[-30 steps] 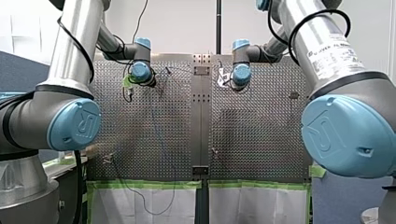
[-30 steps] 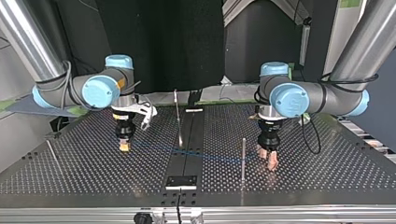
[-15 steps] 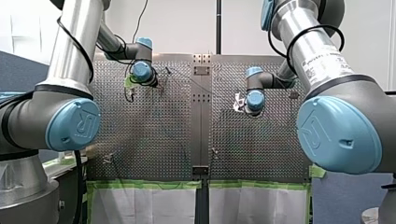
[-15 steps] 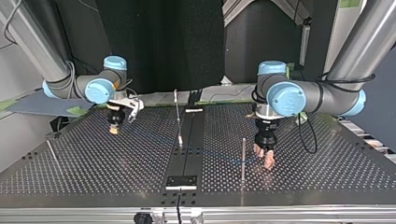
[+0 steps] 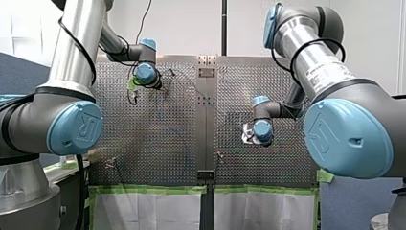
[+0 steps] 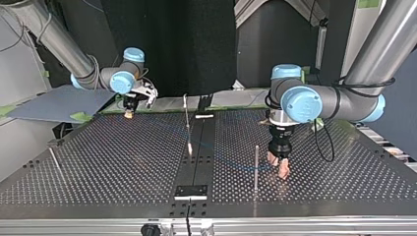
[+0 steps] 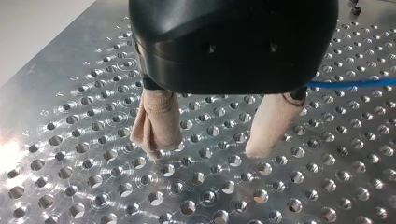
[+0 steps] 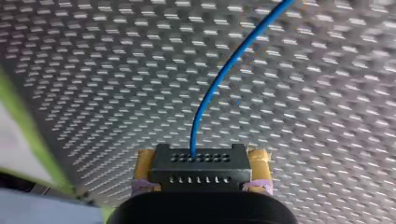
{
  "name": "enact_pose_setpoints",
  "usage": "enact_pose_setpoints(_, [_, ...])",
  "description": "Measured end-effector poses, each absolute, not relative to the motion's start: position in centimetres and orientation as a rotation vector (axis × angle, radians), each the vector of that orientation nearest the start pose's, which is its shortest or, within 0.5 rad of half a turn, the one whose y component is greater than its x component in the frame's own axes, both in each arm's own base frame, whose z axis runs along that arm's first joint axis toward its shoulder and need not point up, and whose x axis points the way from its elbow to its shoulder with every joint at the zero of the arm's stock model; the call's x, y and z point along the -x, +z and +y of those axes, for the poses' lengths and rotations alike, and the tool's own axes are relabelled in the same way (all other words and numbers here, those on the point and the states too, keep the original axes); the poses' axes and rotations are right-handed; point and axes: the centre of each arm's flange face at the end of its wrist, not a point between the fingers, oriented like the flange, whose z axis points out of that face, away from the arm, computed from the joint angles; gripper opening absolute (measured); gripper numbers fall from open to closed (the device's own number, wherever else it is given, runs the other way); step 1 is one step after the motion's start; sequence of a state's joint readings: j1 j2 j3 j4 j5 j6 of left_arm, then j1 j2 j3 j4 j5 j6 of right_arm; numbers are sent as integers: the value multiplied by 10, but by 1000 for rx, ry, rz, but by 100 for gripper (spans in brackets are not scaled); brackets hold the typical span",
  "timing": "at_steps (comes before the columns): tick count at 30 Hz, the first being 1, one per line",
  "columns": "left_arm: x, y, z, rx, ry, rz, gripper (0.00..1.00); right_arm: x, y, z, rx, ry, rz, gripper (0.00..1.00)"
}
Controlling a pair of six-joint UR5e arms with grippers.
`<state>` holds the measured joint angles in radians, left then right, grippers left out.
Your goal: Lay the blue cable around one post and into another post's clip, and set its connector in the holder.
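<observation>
As right jaws pinch the connector (image 8: 200, 167) (black), blue cable (image 8: 219, 79) leads ahead.

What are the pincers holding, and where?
My right pincer grips the black connector by its two sides. My left pincer is open, holding nothing.

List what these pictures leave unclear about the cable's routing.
- Left wrist view: the cable passes behind my left claw; contact hidden.
- Top view: cable too thin to trace around the posts; their tops too small to read.
- Right wrist view: table blurred beyond the connector in my right claw.
</observation>
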<state>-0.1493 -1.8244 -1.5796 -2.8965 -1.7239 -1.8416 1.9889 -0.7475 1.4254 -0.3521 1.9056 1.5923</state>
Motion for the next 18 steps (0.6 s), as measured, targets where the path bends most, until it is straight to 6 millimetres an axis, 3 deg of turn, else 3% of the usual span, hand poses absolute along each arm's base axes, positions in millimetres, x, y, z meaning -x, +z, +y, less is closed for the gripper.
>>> enact_pose_setpoints(10, [-558, 371, -203, 215, -205, 1576, 100, -363, -6, -533, -1645, 939, -1294, 20])
enact_pose_setpoints(18, [-558, 371, -203, 215, -204, 1576, 100, -347, -66, -500, -1698, 863, -1307, 20])
